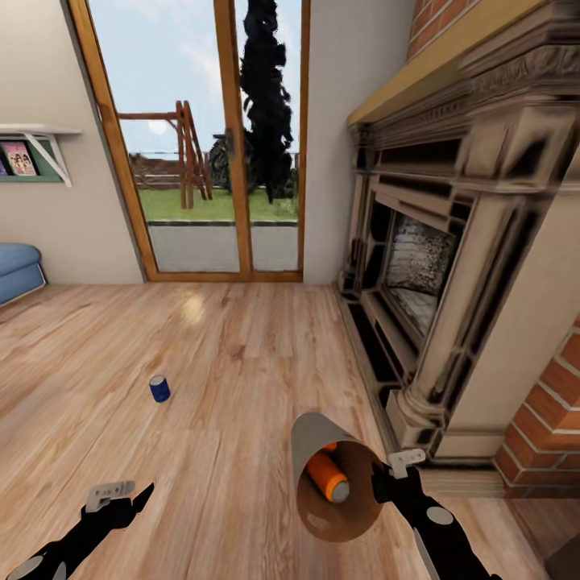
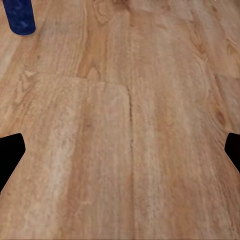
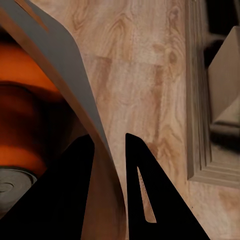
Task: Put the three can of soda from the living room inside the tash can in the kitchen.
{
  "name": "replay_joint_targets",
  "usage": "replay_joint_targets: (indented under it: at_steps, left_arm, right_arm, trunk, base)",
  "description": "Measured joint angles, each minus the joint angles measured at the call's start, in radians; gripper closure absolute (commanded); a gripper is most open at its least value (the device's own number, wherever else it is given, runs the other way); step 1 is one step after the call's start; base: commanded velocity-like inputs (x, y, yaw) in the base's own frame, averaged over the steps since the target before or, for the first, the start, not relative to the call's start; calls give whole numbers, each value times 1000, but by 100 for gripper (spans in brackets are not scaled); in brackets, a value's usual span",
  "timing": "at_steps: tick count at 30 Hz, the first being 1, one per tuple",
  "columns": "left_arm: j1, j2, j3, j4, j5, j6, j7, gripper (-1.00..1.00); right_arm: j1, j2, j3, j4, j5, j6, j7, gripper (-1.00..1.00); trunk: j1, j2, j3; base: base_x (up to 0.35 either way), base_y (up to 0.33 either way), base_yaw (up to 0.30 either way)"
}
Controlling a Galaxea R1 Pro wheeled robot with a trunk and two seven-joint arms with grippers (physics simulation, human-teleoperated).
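On the plank floor stands the dark blue can of soda [image 1: 159, 388], upright, ahead of my left gripper [image 1: 129, 495]. That gripper is open and empty; its wrist view has the blue can [image 2: 20, 17] far off and the fingertips [image 2: 10, 155] spread wide. My right gripper [image 1: 385, 477] is shut on the rim of the grey trash can [image 1: 310, 439], which hangs tilted with its mouth toward me. Two orange cans lie inside it, one [image 1: 326, 475] in front and another [image 1: 330, 445] partly hidden behind. In the right wrist view the fingers [image 3: 150, 200] clamp the bin wall [image 3: 65, 65] next to an orange can [image 3: 25, 120].
An ornate carved fireplace [image 1: 451, 266] and red brick chimney [image 1: 548, 419] fill the right side. Wood-framed glass doors [image 1: 217, 137] stand at the back, a blue sofa [image 1: 16, 270] at the left edge under a wall shelf [image 1: 32, 153]. Open wood floor [image 1: 225, 346] lies ahead.
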Motion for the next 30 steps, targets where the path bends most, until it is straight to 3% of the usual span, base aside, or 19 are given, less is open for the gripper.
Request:
replay_joint_targets:
  at_steps: [8, 30]
  left_arm:
    - [0, 0, 0, 0, -1, 0, 0, -100]
    - [-1, 0, 0, 15, 0, 0, 0, -100]
  right_arm:
    - [0, 1, 4, 1, 0, -1, 3, 100]
    - [0, 1, 7, 12, 0, -31, 3, 100]
  trunk:
    - [0, 0, 0]
    - [0, 0, 0]
  base:
    - [324, 0, 41]
    - [324, 0, 202]
